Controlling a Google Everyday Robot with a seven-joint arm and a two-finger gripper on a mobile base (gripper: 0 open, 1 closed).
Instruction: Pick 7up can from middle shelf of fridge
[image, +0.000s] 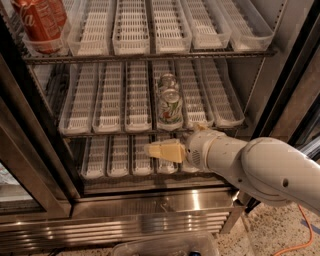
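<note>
The 7up can (170, 106) stands upright at the front of the fourth lane tray on the middle shelf (115, 97) of the fridge (150, 205). It is whitish-green with a silver top. A second similar can (167, 81) stands right behind it. My gripper (159, 150) is cream-coloured and points left. It hangs in front of the lower shelf, just below the 7up can and apart from it. It holds nothing that I can see. The white arm (260, 167) reaches in from the right.
Red cola cans (39, 21) stand in the top shelf's left lane. Clear slotted trays (132, 25) line all three shelves. A dark door frame (30, 145) runs down the left, another frame (290, 75) stands at the right. An orange cable (300, 235) lies on the floor.
</note>
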